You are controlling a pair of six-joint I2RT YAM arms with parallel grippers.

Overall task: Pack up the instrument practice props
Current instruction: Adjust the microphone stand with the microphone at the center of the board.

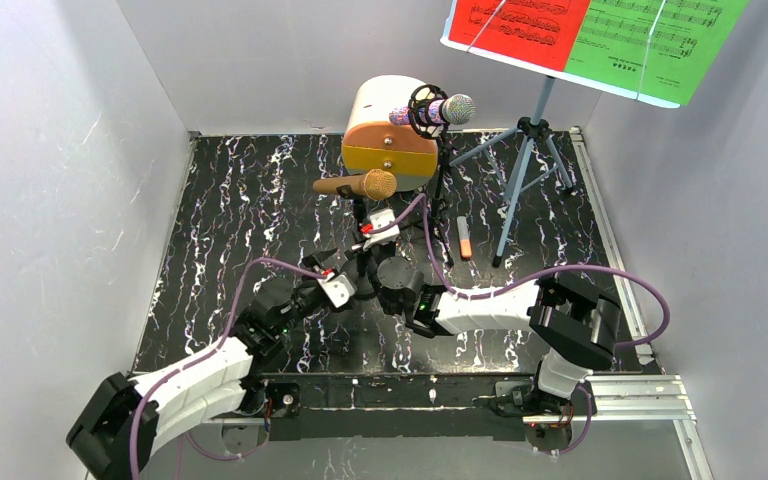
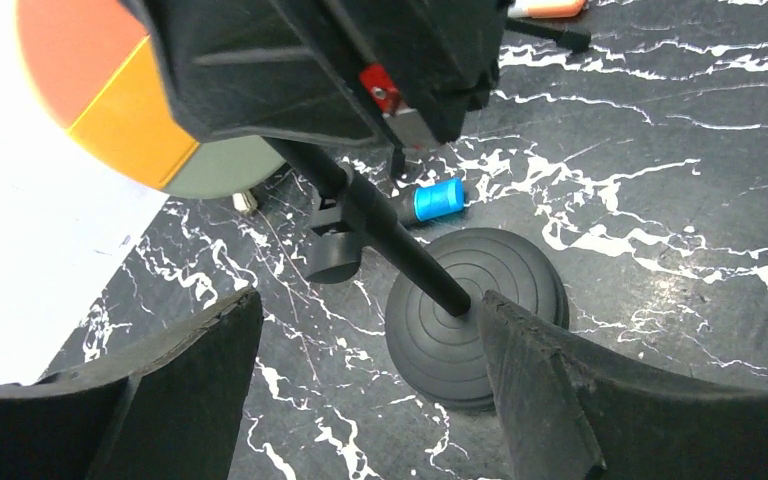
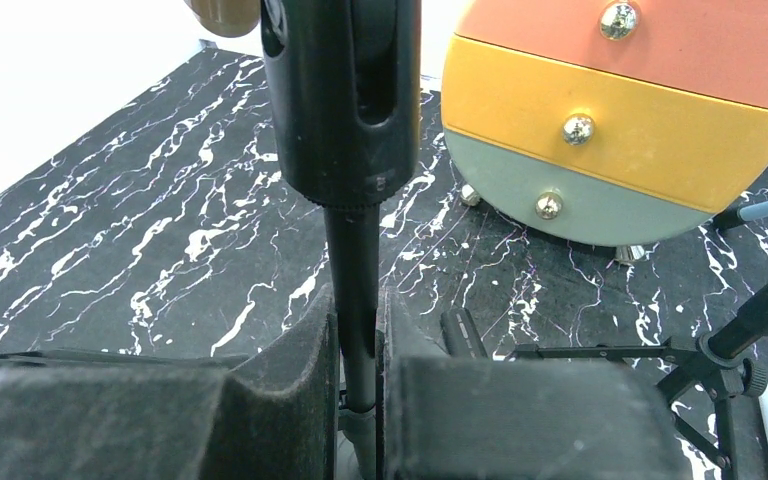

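Note:
The gold microphone (image 1: 360, 185) sits in a black clip (image 3: 340, 100) on a black stand with a thin pole (image 3: 352, 290) and a round base (image 2: 480, 320). My right gripper (image 1: 372, 232) (image 3: 358, 330) is shut on that pole high up. My left gripper (image 1: 352, 272) (image 2: 370, 390) is open and empty, well above the mat. The silver-headed purple microphone (image 1: 438, 110) rests on a black tripod (image 1: 445, 200). The pale-blue tripod (image 1: 525, 170) holds the red sheet (image 1: 520, 20) and the green sheet (image 1: 650, 40).
The round cream-and-orange drawer cabinet (image 1: 390, 130) (image 3: 630, 110) stands just behind the gold microphone. A small orange-and-white stick (image 1: 465, 238) lies between the tripods. A small blue cylinder (image 2: 438, 198) lies near the base. Grey walls close in the black marbled mat (image 1: 230, 200).

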